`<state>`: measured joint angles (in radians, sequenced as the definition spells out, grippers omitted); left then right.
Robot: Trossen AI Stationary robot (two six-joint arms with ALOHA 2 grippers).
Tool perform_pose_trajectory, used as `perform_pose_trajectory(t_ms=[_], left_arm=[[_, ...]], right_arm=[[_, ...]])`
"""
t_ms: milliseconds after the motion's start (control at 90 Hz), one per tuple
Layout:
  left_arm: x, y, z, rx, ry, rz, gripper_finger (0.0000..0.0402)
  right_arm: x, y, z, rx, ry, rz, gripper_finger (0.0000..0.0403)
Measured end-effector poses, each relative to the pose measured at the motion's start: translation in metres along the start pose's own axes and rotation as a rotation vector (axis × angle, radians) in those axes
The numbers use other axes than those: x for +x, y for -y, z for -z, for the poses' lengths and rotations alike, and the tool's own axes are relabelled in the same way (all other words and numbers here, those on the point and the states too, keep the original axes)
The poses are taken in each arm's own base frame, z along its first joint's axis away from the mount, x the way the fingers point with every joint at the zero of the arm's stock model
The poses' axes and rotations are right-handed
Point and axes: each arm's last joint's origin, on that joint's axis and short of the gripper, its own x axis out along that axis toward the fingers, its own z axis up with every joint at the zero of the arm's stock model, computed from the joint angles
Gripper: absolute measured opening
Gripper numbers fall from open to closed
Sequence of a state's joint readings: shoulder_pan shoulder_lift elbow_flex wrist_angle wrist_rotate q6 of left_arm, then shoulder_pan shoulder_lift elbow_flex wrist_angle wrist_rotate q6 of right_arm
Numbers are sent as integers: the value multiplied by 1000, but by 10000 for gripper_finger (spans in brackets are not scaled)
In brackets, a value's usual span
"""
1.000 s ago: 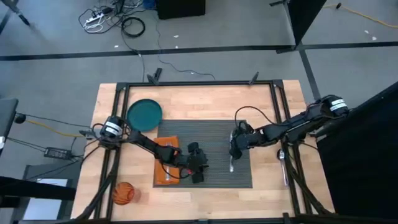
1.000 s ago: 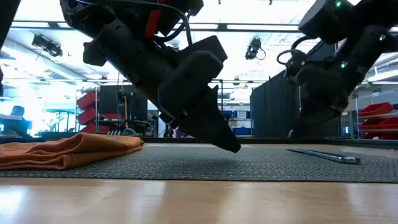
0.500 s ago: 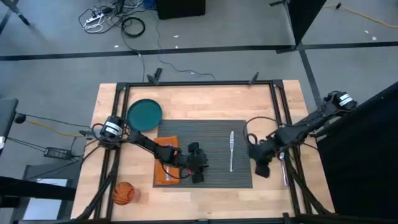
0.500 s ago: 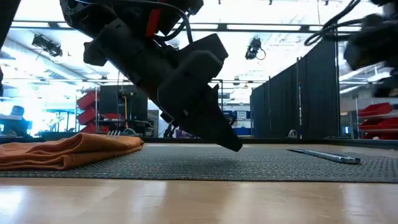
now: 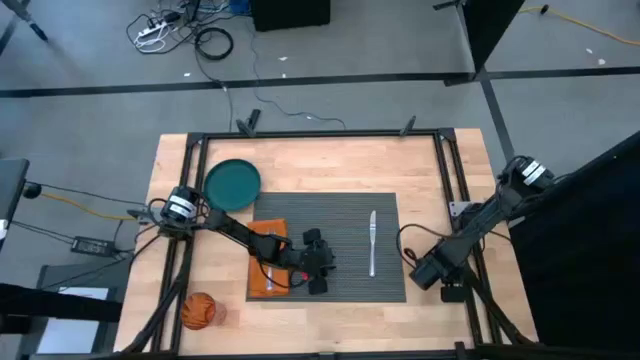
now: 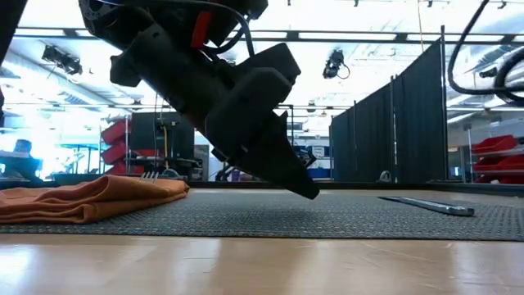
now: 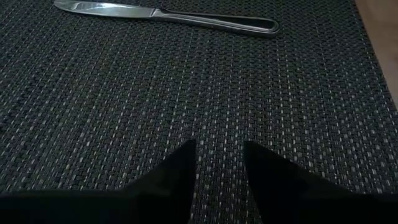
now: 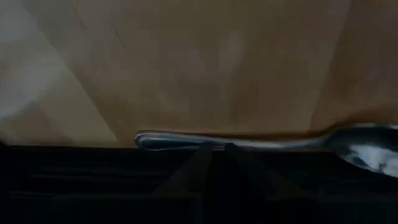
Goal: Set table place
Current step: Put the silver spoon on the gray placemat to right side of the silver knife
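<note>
Silver spoon on bare wood off the mat's right edge | long axis along that edge, just under right gripper, nearer arm | its jaws: cannot tell | left gripper slightly open, empty, over mat | knife on mat

Silver metal spoon blurred, bowl cut off at 3 o'clock edge in right wrist view. Silver fork mostly hidden behind folded orange cloth napkin. Right gripper's fingers unclear.
</note>
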<state>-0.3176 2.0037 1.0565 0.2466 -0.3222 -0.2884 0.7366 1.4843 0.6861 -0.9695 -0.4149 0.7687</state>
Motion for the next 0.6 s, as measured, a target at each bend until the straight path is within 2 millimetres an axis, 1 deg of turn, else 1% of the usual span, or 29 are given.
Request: perform_pose_trajectory(t_ms=[111,222,344,478,533,600], left_arm=[[0,0,0,0,0,0,121],[0,1,0,2,0,2,121],[-1,2,0,3,0,4,121],[-1,2,0,3,0,5,121],[-1,2,0,2,1,5,121],[-1,2,0,2,3,6,121]], right_arm=[[8,-1,-2,-37,-22,51,20],[15,-1,-2,-70,-81,96,20],[14,0,0,-61,-120,97,20],[8,-1,2,-75,-98,109,20],[9,3,6,-54,-127,154,20],[12,3,6,-67,-118,151,20]])
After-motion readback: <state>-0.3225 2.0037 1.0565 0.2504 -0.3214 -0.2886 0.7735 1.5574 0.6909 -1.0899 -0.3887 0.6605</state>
